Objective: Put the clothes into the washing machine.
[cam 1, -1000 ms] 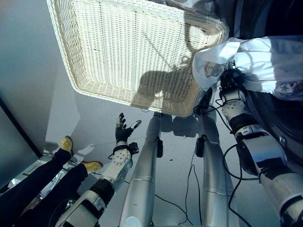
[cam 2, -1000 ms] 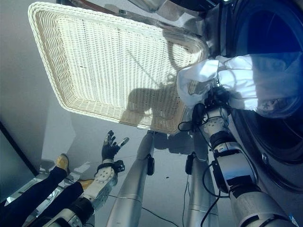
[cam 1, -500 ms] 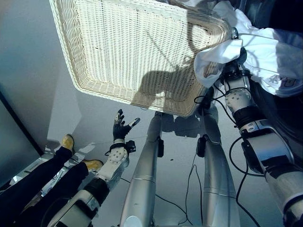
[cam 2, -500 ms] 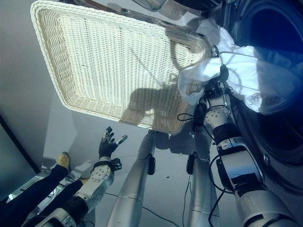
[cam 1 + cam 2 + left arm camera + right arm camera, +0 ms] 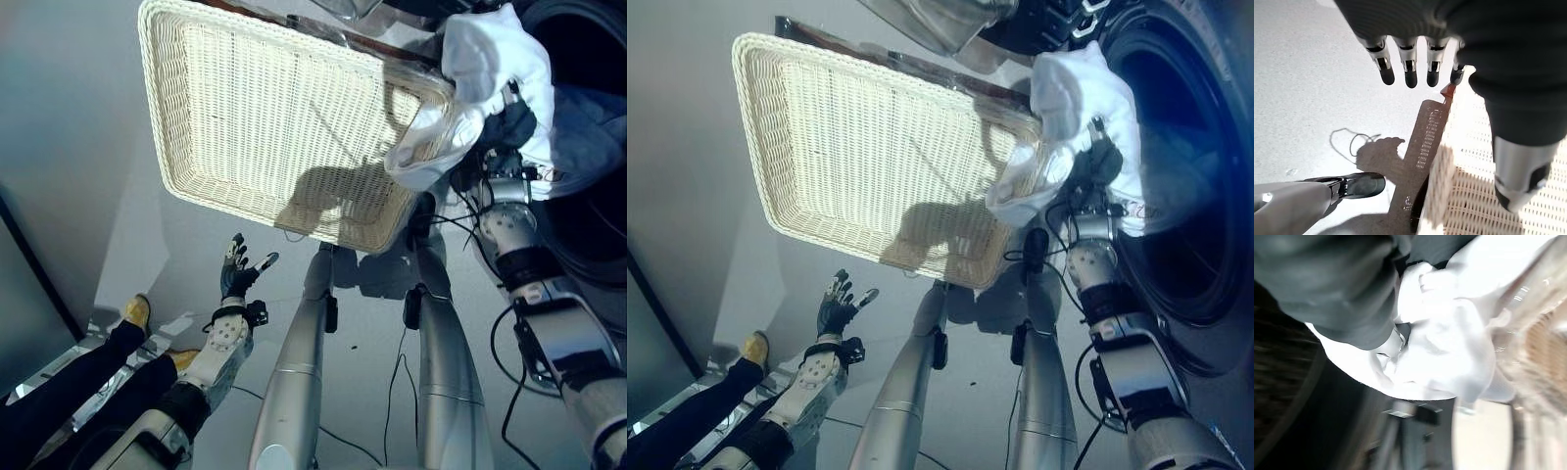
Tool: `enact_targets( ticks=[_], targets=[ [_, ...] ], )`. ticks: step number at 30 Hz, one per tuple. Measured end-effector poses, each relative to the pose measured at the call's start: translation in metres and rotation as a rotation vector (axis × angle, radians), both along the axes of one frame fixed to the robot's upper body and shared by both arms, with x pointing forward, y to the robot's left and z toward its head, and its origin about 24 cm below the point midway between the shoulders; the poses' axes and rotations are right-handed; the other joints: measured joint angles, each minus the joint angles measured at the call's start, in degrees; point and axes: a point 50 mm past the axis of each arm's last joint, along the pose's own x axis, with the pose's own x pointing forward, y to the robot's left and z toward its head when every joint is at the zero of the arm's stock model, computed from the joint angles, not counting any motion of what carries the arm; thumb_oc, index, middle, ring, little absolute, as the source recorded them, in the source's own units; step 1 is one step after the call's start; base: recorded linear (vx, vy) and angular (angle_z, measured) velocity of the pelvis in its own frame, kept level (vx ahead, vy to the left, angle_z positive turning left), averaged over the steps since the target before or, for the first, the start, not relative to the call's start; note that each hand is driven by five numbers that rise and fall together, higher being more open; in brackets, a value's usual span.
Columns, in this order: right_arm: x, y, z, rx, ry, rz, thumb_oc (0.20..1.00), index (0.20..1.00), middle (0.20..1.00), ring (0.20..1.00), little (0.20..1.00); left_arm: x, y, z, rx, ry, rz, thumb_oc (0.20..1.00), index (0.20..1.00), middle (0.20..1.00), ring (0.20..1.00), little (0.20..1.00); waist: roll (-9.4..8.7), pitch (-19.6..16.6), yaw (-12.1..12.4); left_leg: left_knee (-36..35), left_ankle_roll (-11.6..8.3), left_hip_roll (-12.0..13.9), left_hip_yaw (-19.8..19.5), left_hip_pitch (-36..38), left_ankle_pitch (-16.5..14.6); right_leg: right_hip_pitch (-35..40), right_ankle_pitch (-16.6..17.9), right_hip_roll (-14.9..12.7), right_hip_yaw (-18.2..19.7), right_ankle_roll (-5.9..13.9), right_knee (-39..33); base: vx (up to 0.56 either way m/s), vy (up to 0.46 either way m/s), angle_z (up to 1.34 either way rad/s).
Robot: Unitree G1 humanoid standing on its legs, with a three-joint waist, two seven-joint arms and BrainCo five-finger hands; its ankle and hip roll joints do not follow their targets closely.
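The right hand [image 5: 502,132] was raised at the upper right of the left eye view, at the mouth of the washing machine [image 5: 1190,196], with a white garment [image 5: 485,69] bunched over and around it. The cloth rose above the hand in a rounded lump and fell in a fold toward the near right corner of the wicker basket [image 5: 265,127], where its lower edge overlapped the basket's rim. In the right wrist view the white garment [image 5: 1444,342] was pressed close against the dark cover of the hand and wrapped about it; a fingertip [image 5: 1396,340] showed between the folds, closed into the cloth, so the fingers were gripping the garment. Part of the cloth lay against the dark round opening of the machine's drum, at the right edge of the right eye view, though how far it was inside could not be told.

The wicker basket filled the upper middle of both eye views, pale and woven, its bottom bare.

The left hand [image 5: 235,279] hung low at the lower left of the left eye view, well apart from the basket, with its fingers [image 5: 1408,73] spread straight and holding nothing. In the left wrist view they pointed over the grey floor [image 5: 1312,88] beside the basket's edge [image 5: 1440,181].

A person's dark trouser legs and yellow shoe [image 5: 137,311] showed at the lower left corner.
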Motion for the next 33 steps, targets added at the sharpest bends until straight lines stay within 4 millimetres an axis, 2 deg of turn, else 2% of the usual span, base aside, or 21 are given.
enact_targets(
  ticks=[4, 7, 10, 13, 17, 20, 22, 25, 28, 33],
  targets=[
    [-0.010, -0.023, -0.024, 0.134, 0.066, -0.094, 0.200, 0.200, 0.200, 0.200, 0.200, -0.004, 0.004, -0.005, -0.017, 0.013, 0.031, 1.000, 1.000, 1.000, 1.000, 1.000, -0.06, 0.03, -2.10, 0.13, 0.26, -0.09, 0.26, 0.91, -0.42, 1.21, 0.32, 0.43, 1.41, 0.45, -0.71, -0.01, 0.009, -0.02],
    [-0.018, -0.032, -0.037, 0.194, 0.110, -0.138, 0.200, 0.200, 0.200, 0.200, 0.200, -0.006, 0.004, -0.011, -0.019, 0.032, 0.040, 1.000, 1.000, 1.000, 1.000, 1.000, -0.19, 0.12, -3.26, 0.32, 0.49, 0.07, 0.45, 1.69, -0.65, 2.31, 0.80, 1.07, 2.70, 1.06, -1.80, -0.01, 0.016, -0.08],
    [-0.015, -0.027, -0.039, 0.241, 0.161, -0.132, 0.200, 0.200, 0.200, 0.200, 0.200, -0.008, 0.004, -0.015, -0.028, 0.047, 0.053, 1.000, 1.000, 1.000, 1.000, 1.000, -0.27, 0.17, -3.99, 0.30, 0.58, 0.19, 1.24, 3.36, -1.15, 4.13, 1.06, 1.25, 3.05, 1.33, -2.79, 0.01, -0.002, -0.10],
    [-0.012, -0.032, -0.046, 0.289, 0.244, -0.177, 0.200, 0.200, 0.200, 0.200, 0.200, -0.008, 0.007, -0.017, -0.022, 0.053, 0.060, 1.000, 1.000, 1.000, 1.000, 1.000, -0.51, 0.31, -4.09, 0.28, 0.82, 0.23, 1.49, 4.88, -1.72, 6.29, 1.51, 1.33, 3.22, 1.18, -4.25, -0.02, -0.013, -0.04],
    [-0.008, -0.045, -0.041, 0.380, 0.281, -0.245, 0.200, 0.200, 0.200, 0.200, 0.200, -0.007, 0.011, -0.019, -0.012, 0.062, 0.074, 1.000, 1.000, 1.000, 1.000, 1.000, -1.16, 0.44, -4.12, 0.34, 1.06, -0.10, 1.84, 5.15, -1.88, 7.14, 2.40, 1.08, 3.61, 1.45, -5.70, 0.00, -0.022, -0.01],
    [0.001, -0.061, -0.040, 0.516, 0.346, -0.302, 0.200, 0.200, 0.200, 0.200, 0.200, -0.006, 0.014, -0.020, 0.006, 0.076, 0.076, 1.000, 1.000, 1.000, 1.000, 1.000, -1.63, 0.46, -3.94, 0.48, 1.28, -0.30, 1.81, 5.58, -1.89, 8.11, 2.65, 0.76, 3.51, 1.71, -6.43, 0.01, -0.078, 0.03],
    [0.004, -0.076, -0.024, 0.662, 0.341, -0.335, 0.200, 0.200, 0.200, 0.200, 0.200, -0.005, 0.018, -0.022, 0.026, 0.092, 0.069, 1.000, 1.000, 1.000, 1.000, 1.000, -1.63, 0.46, -3.80, 0.71, 1.37, -0.48, 1.79, 5.61, -1.83, 8.47, 2.85, 0.59, 3.36, 1.85, -6.86, 0.03, -0.095, 0.03],
    [-0.005, -0.096, -0.011, 0.945, 0.332, -0.473, 0.200, 0.200, 0.200, 0.200, 0.200, -0.006, 0.018, -0.023, 0.050, 0.101, 0.042, 1.000, 1.000, 1.000, 1.000, 1.000, -1.61, 0.46, -2.41, 0.89, 1.48, -0.71, 1.75, 5.52, -1.75, 8.52, 3.22, 0.35, 3.31, 1.90, -7.22, 0.01, -0.061, -0.01],
    [-0.024, -0.111, -0.023, 1.156, 0.376, -0.641, 0.200, 0.200, 0.200, 0.200, 0.200, -0.006, 0.020, -0.021, 0.076, 0.102, 0.017, 1.000, 1.000, 1.000, 1.000, 1.000, -1.59, 0.46, -2.26, 1.20, 1.55, -1.01, 1.35, 4.92, -1.70, 8.48, 3.31, 0.02, 2.93, 2.03, -7.44, 0.03, 0.023, 0.09],
    [-0.043, -0.136, -0.024, 1.216, 0.387, -0.770, 0.200, 0.200, 0.200, 0.200, 0.200, -0.006, 0.024, -0.013, 0.100, 0.091, -0.008, 1.000, 1.000, 1.000, 1.000, 1.000, -1.56, 0.47, -0.58, 1.71, 2.30, -1.98, 1.42, 4.54, -1.85, 8.31, 3.55, -0.88, 3.12, 2.60, -7.51, 0.02, 0.021, 0.03]
  ],
)
